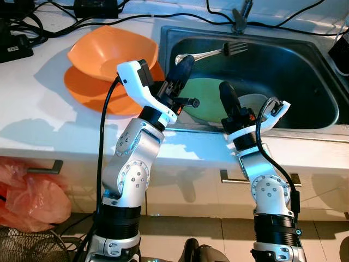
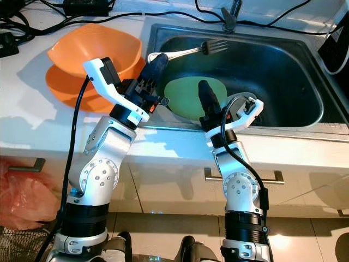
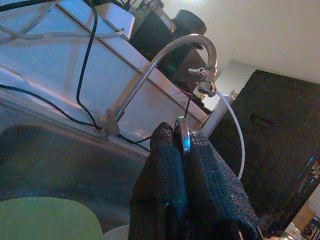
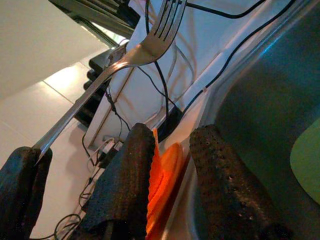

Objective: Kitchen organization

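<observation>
My left gripper [image 1: 184, 63] is shut on the handle of a metal fork [image 1: 221, 52] and holds it in the air over the left part of the steel sink [image 1: 305, 60], tines pointing right. In the left wrist view the handle's end [image 3: 183, 134] shows pinched between the black fingers. My right gripper [image 1: 229, 95] stands open at the sink's front rim, nothing between its fingers [image 4: 225, 170]. A green plate [image 1: 210, 98] lies in the sink, a white dish [image 1: 255, 102] beside it. The right wrist view looks up at the fork [image 4: 145, 45].
An orange bowl [image 1: 112, 52] sits tilted on an orange plate [image 1: 87, 90] on the white counter left of the sink. Black cables and a faucet [image 3: 165, 55] run along the back. A red plastic bag [image 1: 27, 191] hangs by the cabinet below.
</observation>
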Motion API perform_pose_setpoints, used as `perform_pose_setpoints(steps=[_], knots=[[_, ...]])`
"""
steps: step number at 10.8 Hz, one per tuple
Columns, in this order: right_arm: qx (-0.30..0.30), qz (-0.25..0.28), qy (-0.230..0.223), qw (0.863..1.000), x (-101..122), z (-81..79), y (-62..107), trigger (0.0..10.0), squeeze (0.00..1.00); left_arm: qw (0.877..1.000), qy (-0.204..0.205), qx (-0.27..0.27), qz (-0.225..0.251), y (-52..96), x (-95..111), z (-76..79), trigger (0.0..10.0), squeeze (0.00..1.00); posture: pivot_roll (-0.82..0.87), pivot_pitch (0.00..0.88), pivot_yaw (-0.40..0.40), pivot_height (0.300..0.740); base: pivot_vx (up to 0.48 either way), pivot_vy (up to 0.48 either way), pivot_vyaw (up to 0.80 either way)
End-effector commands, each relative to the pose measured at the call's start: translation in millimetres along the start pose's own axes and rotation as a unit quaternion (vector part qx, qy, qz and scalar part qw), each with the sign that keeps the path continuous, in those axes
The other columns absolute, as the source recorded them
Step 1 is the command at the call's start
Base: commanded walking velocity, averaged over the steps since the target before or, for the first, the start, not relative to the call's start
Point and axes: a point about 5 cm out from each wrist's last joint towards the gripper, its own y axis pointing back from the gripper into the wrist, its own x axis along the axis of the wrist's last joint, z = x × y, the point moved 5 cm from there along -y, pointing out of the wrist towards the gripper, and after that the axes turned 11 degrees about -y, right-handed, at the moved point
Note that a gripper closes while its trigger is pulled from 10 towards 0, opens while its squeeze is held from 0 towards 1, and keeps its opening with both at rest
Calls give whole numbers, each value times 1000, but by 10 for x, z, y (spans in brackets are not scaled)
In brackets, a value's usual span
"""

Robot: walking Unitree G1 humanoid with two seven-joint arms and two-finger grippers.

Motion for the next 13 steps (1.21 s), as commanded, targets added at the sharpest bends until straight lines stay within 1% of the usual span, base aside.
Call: perform_pose_setpoints(steps=[1, 4, 5, 6, 7, 8, 11, 13], knots=[[-8, 0, -1, 1000, 13, 35, 30, 10000, 0, 1000, 8, -7, -7, 1, -42, 39, 10000, 0, 164, 176, -71, 740, 0, 0, 0], [-8, 0, -1, 1000, 13, 35, 30, 10000, 0, 1000, 8, -7, -7, 1, -42, 39, 10000, 0, 164, 176, -71, 740, 0, 0, 0], [41, -6, -34, 999, 63, -247, -43, 10000, 0, 1000, 18, -6, -13, 18, -99, 58, 10000, 0, 156, 179, -80, 740, 0, 0, 0], [83, 2, -36, 996, 155, -499, -106, 10000, 0, 999, 28, -2, -20, 40, -162, 72, 10000, 0, 155, 182, -79, 740, 0, 0, 0], [88, 10, -26, 996, 203, -525, -119, 10000, 0, 999, 29, 0, -23, 51, -176, 69, 10000, 0, 156, 182, -79, 740, 0, 0, 0], [84, 12, -20, 996, 220, -507, -119, 10000, 0, 999, 28, 0, -24, 55, -181, 68, 10000, 0, 156, 183, -78, 740, 0, 0, 0], [79, 7, -29, 996, 212, -496, -97, 10000, 0, 999, 28, 1, -24, 66, -182, 71, 10000, 0, 155, 187, -76, 740, 0, 0, 0], [68, 2, -26, 997, 196, -441, -76, 10000, 0, 999, 30, 3, -19, 60, -166, 66, 10000, 0, 155, 187, -76, 740, 0, 0, 0]])
